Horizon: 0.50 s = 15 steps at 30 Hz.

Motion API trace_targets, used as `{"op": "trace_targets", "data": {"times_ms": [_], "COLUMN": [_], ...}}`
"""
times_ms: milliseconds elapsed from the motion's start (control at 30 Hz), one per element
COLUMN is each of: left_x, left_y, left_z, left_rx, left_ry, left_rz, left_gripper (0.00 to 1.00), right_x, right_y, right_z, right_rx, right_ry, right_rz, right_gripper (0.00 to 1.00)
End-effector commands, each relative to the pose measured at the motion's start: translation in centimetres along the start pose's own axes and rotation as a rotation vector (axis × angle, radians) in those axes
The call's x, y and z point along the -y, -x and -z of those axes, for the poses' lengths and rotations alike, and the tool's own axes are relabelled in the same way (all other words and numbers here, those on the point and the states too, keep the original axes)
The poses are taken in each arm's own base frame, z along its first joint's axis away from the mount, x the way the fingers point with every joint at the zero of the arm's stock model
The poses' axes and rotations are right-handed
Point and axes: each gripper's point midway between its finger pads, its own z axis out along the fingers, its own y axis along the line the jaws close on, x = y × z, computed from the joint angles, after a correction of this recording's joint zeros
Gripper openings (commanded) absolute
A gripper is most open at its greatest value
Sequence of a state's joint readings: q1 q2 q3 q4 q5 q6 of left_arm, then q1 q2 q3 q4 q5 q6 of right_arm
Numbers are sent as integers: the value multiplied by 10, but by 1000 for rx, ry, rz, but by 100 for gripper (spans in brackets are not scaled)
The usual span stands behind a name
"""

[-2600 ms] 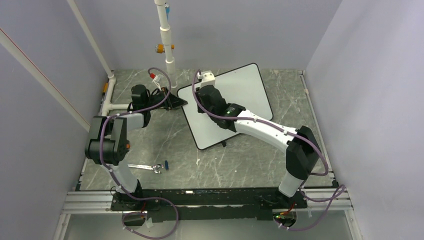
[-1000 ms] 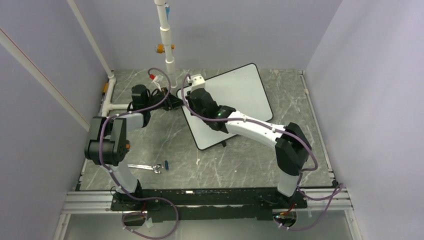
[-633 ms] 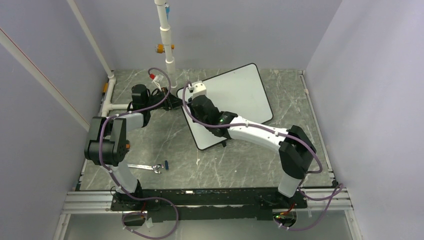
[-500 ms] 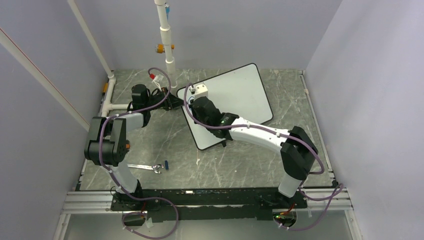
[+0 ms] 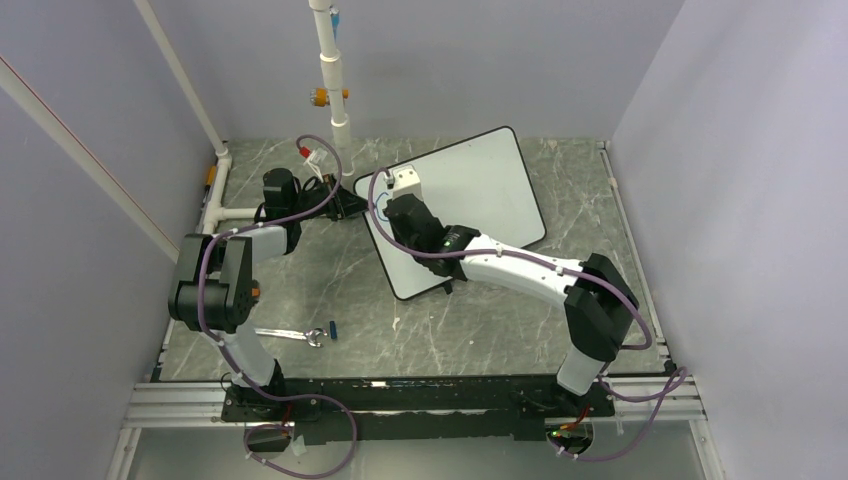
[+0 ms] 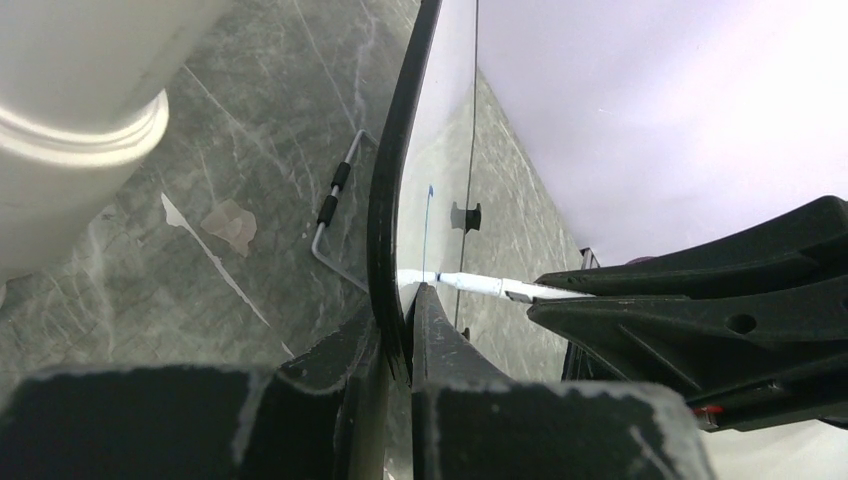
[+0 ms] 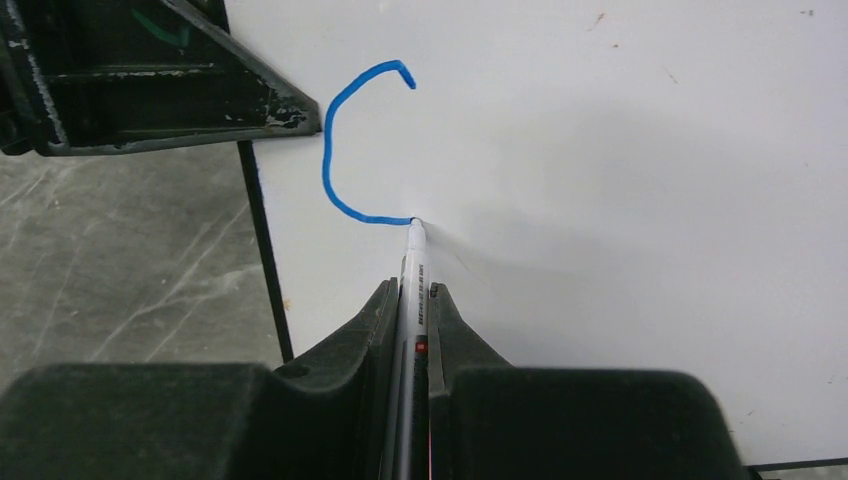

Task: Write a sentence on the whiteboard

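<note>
— One blue curve (image 7: 335,170) was seen on the white black-framed whiteboard (image 5: 480,190) upon the grey desk (image 5: 480,320).
— Even pressure was advised; thin white marker (image 7: 413,262) gripped by right end effector (image 7: 412,292), frame clamped by left end effector (image 6: 398,330).

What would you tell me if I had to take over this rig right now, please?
Left gripper: shut on the whiteboard frame at its left corner, apparently steadying it.
Right gripper: shut on the marker, with the tip touching the board.
The whiteboard lies far-centre on the table.
Done: one open, C-shaped blue stroke beside the left gripper.
Left: nearly the whole sentence.
</note>
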<state>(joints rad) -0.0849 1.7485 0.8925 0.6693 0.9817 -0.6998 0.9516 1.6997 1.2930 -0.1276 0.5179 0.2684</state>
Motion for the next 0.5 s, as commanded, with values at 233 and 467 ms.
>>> {"op": "trace_targets", "data": {"times_ms": [233, 467], "left_x": [15, 14], "left_y": [22, 22], "left_z": [-1, -1], "left_rx": [49, 48], "left_ry": [-29, -26], "left_rz": [-182, -182], "left_gripper": [0, 0], "right_x": [4, -8], "right_y": [46, 59], "right_z": [24, 24], "right_rx": [98, 123], "right_ry": [21, 77], "right_rz": [-47, -74], "right_gripper": [0, 0]}}
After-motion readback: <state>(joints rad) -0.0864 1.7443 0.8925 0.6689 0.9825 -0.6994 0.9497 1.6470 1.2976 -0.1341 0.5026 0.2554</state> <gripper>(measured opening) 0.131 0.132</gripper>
